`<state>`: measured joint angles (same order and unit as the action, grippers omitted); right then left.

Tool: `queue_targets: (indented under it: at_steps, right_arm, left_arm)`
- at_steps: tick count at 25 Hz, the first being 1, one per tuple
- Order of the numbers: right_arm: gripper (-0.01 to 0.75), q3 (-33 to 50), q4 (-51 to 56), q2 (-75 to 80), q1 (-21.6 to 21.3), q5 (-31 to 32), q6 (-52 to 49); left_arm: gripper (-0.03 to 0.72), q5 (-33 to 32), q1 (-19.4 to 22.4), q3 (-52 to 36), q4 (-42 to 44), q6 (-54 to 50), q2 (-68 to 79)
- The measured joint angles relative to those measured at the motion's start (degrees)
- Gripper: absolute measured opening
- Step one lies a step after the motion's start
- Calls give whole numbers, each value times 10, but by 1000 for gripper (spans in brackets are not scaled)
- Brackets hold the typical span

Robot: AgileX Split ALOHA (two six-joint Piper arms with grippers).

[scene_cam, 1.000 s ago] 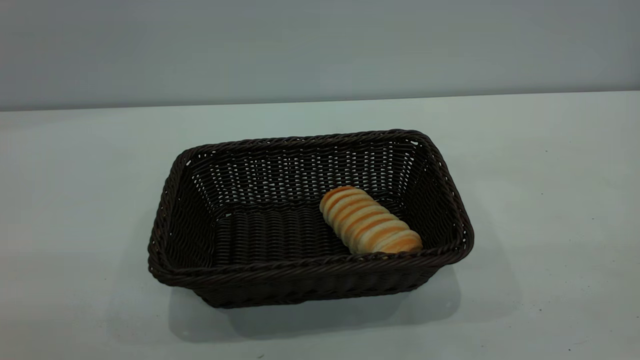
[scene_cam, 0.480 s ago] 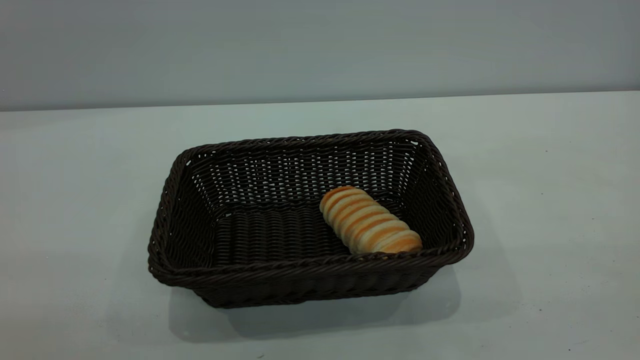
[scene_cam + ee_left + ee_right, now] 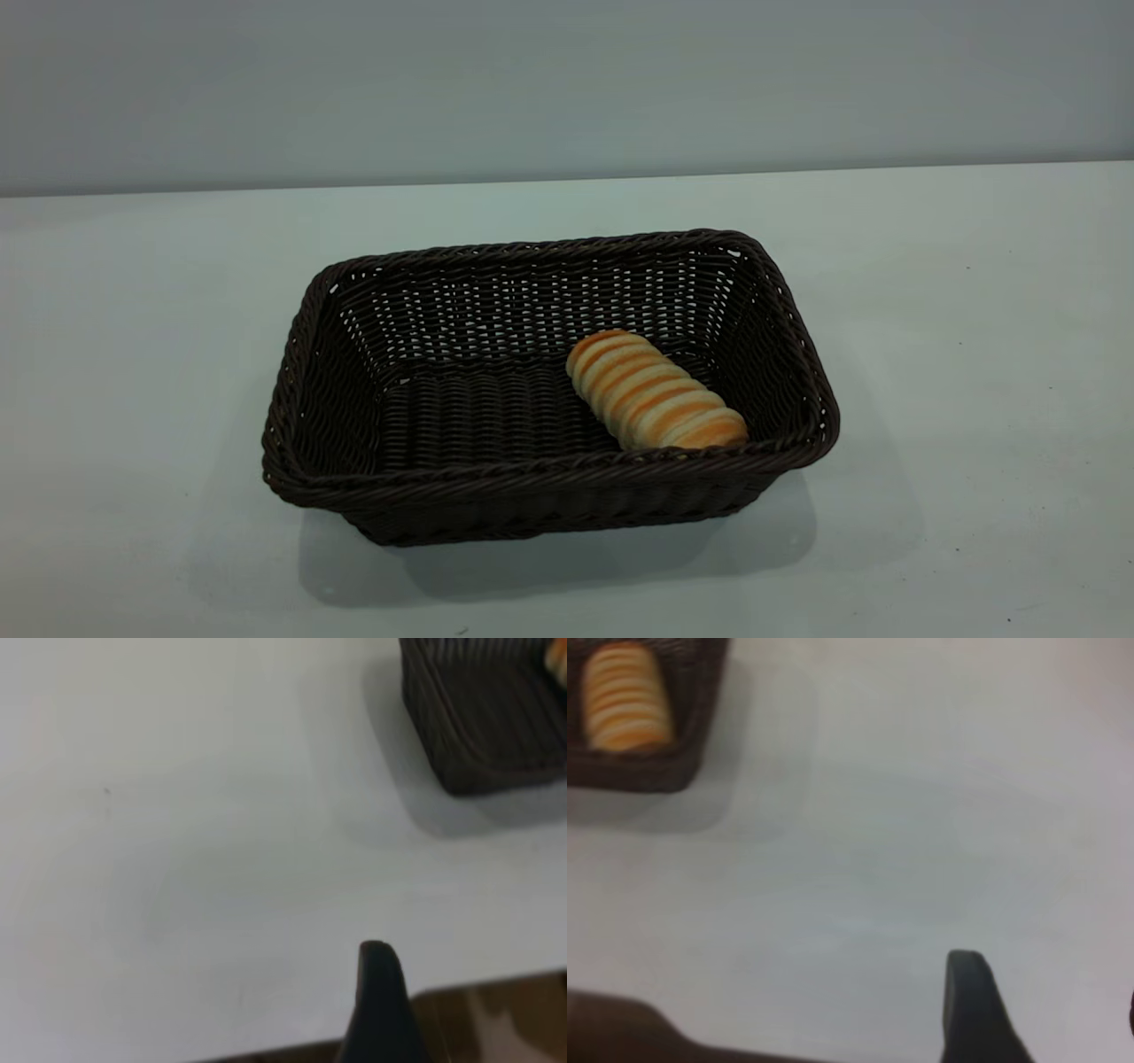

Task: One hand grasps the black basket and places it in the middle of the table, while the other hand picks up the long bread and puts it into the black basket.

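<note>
Nothing on the table moves since a second ago. Black basket (image 3: 549, 478) sits mid surface (image 3: 974, 354); long bread (image 3: 656, 390) lies inside, near its right end. Left tool (image 3: 383, 992) and right tool (image 3: 973, 997) hang well apart from basket; grip: both empty. Job looks done.

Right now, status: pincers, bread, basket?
Both pincers clear of the basket, over bare table near its edge. Long bread lying inside the black basket, right end. Basket mid-table. Nothing in the way.
</note>
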<state>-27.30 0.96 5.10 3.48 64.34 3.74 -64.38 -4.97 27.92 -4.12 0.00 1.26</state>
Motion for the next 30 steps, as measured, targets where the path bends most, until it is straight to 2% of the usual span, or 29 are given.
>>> queue_targets:
  at_steps: [4, 7, 30]
  right_arm:
    - [398, 0, 0, 0, -48, 0, 0]
    - [398, 0, 0, 0, -59, 0, 0]
    - [398, 0, 0, 0, -59, 0, 0]
  left_arm:
    - [586, -3, 26, 0, 0, 0, -24]
    - [586, -3, 38, 0, 0, 0, -24]
    - [586, -3, 38, 0, 0, 9, -24]
